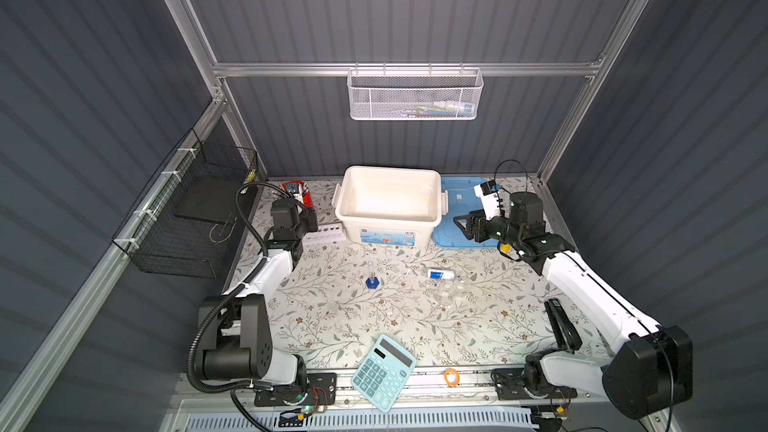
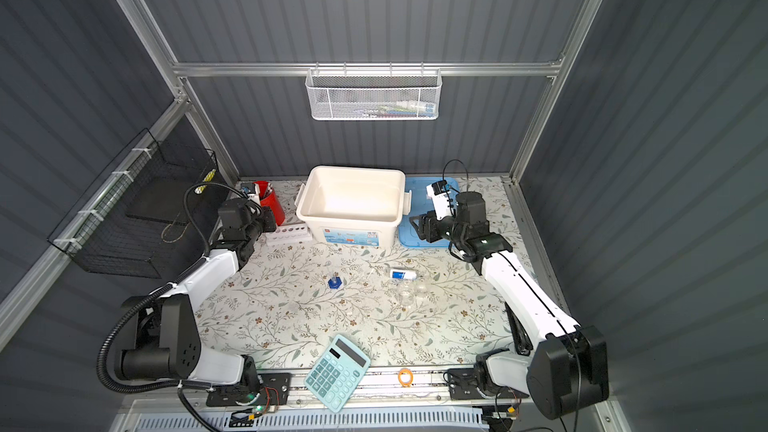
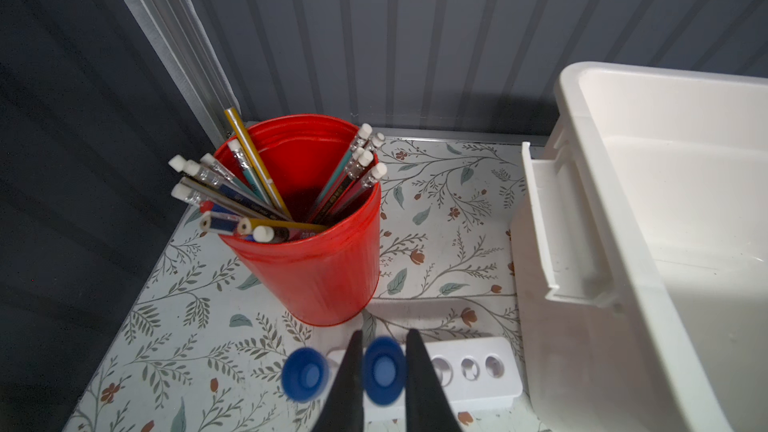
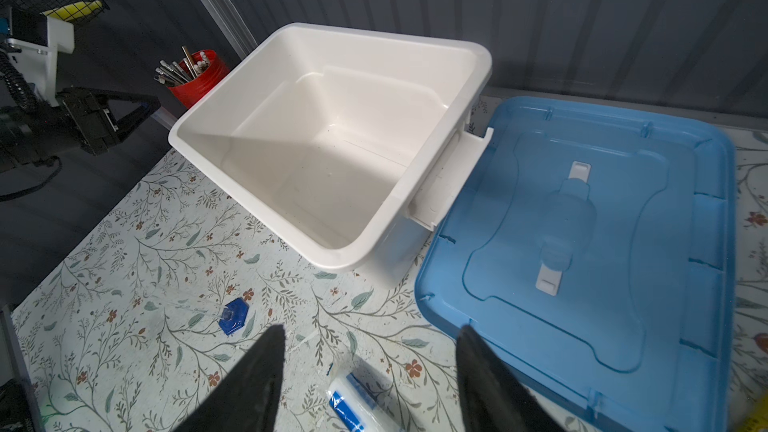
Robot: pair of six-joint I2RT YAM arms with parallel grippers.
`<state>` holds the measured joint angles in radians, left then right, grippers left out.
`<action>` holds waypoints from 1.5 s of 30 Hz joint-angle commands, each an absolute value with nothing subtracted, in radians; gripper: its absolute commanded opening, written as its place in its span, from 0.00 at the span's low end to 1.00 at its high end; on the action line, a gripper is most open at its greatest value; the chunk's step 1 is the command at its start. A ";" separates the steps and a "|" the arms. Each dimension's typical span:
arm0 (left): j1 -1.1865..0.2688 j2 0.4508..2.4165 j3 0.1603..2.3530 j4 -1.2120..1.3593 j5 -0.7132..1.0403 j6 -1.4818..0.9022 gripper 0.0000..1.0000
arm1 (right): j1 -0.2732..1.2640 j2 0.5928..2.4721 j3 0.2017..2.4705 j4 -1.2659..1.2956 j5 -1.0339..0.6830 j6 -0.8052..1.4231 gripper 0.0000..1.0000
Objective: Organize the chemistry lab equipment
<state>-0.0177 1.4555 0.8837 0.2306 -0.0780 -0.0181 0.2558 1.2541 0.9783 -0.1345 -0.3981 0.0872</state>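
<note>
**Bimanual cell, equipment partly sorted.** Left gripper [image 3: 383, 337] — jaws clenched on the cap end of a blue-capped test tube [image 3: 383, 371], poised over the white test-tube rack [image 3: 478, 388]. The rack sits near the red pencil cup [image 3: 316, 251] and just beside the white storage bin [image 3: 582, 209]. A second blue-capped tube [image 3: 305, 374] appears just beside the held one; whether it is seated in a rack hole cannot be told. Right gripper [image 4: 370, 330] — jaws released and wide with nothing between them, hovering above the table near the blue lid [image 4: 582, 326].

**Remaining equipment.** It lies mid-table, well apart from the rack: a graduated cylinder [image 1: 371, 278] on a blue hexagonal foot, a blue-white labelled vessel [image 1: 440, 274], and clear beakers and flasks [image 1: 451, 292] clustered just beside that vessel.

**Handling (judged).** The tube is probably light, rigid, slick-walled and breakable. The cap end offers the surest purchase, and a gentle squeeze should suffice. The cylinder looks top-heavy and is best taken low on the stem, near the foot.

**Views.** Only the left wrist view reveals the two caps and the grip; in both top views the wrist body hides them. Only the top views show the clear cluster whole. The right wrist view catches just the cylinder's foot and the labelled vessel.
</note>
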 commanded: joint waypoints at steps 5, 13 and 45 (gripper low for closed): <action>-0.017 1.454 0.849 0.287 -0.074 0.002 0.11 | 0.253 1.262 0.980 -0.124 -0.413 0.090 0.66; -0.017 1.454 0.847 0.291 -0.077 0.008 0.17 | 0.252 1.264 0.979 -0.126 -0.413 0.089 0.66; -0.025 1.486 0.824 0.327 -0.095 0.005 0.32 | 0.250 1.269 0.985 -0.127 -0.413 0.090 0.66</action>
<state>-0.0189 1.4734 0.8345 0.3004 -0.0792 -0.0074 0.2550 1.2575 0.9783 -0.1345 -0.4004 0.0872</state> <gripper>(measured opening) 0.313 0.658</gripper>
